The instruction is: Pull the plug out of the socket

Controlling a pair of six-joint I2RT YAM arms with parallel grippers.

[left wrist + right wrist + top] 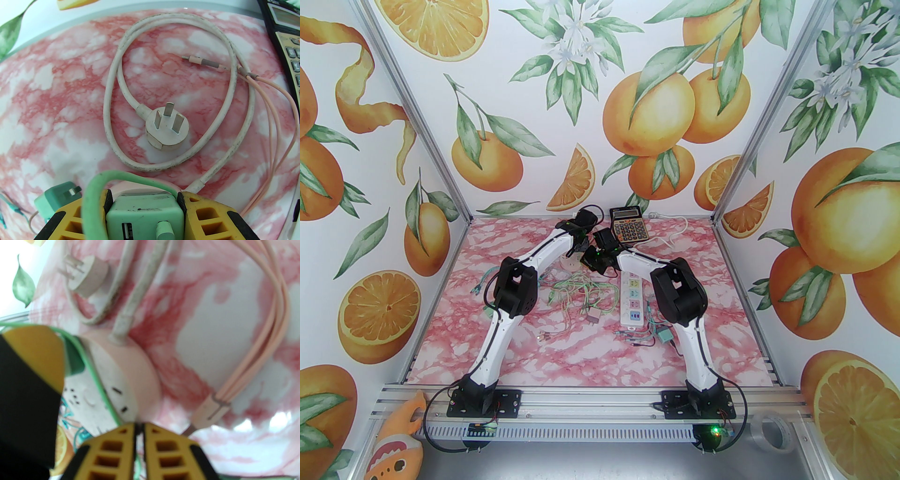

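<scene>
Clamping green plug [143, 219], left end effector [144, 199] (right end effector [139, 427] closed)

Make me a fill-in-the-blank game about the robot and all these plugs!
1. The left pincer is shut on a ___ adapter.
2. The white plug lying on the table has ___ metal prongs sticking up.
3. The right pincer is ___, not open.
4. The machine with number keys near the back wall is a ___.

Missing words: green, three, shut, calculator.
</scene>
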